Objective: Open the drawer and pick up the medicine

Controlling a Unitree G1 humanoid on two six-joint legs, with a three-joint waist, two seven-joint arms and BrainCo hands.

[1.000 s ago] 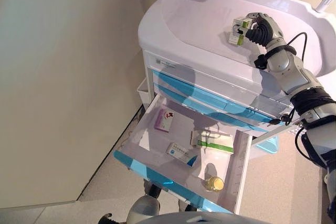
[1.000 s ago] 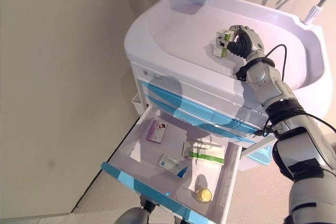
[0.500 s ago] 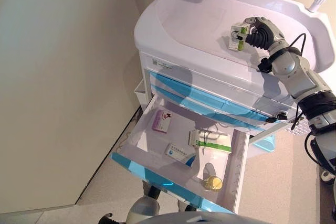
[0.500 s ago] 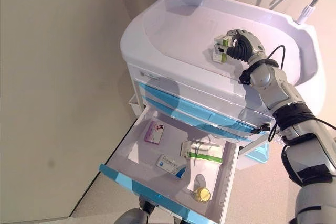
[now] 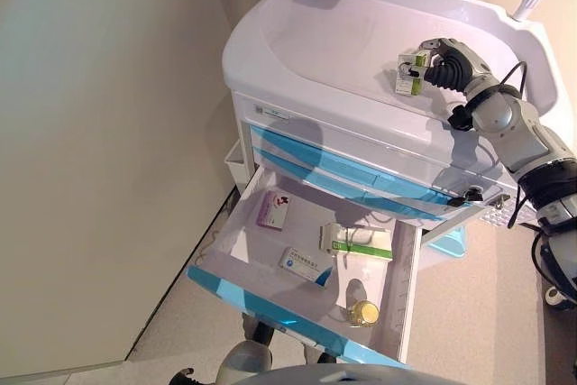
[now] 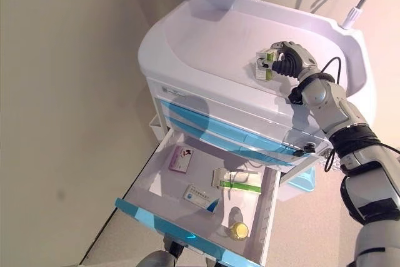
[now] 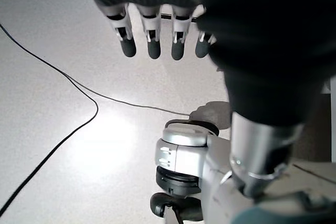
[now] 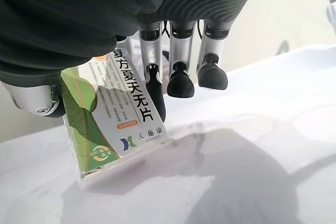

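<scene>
Right hand [image 5: 448,62] pinches a small white and green medicine box [image 5: 411,73] between thumb and curled fingers [image 8: 155,88], over the recessed white top of the cart [image 5: 343,38]. In the right wrist view the lower edge of the box sits at or just above the white surface; whether it touches cannot be told. Left hand [image 7: 157,27] shows in its own wrist view and at the bottom edge of the left eye view, hanging over the floor with its fingers straight and slack, holding nothing.

Below the top, the lowest drawer [image 5: 270,313] with a blue front is pulled well out. Inside it lie a pink and white box [image 5: 272,211] near the back left, a white and blue box [image 5: 306,266] nearer the front, a white and green box [image 5: 359,242] towards the right, and a small jar with a yellow lid [image 5: 365,314] at the front right. The upper blue-fronted drawers [image 5: 361,182] are closed.
</scene>
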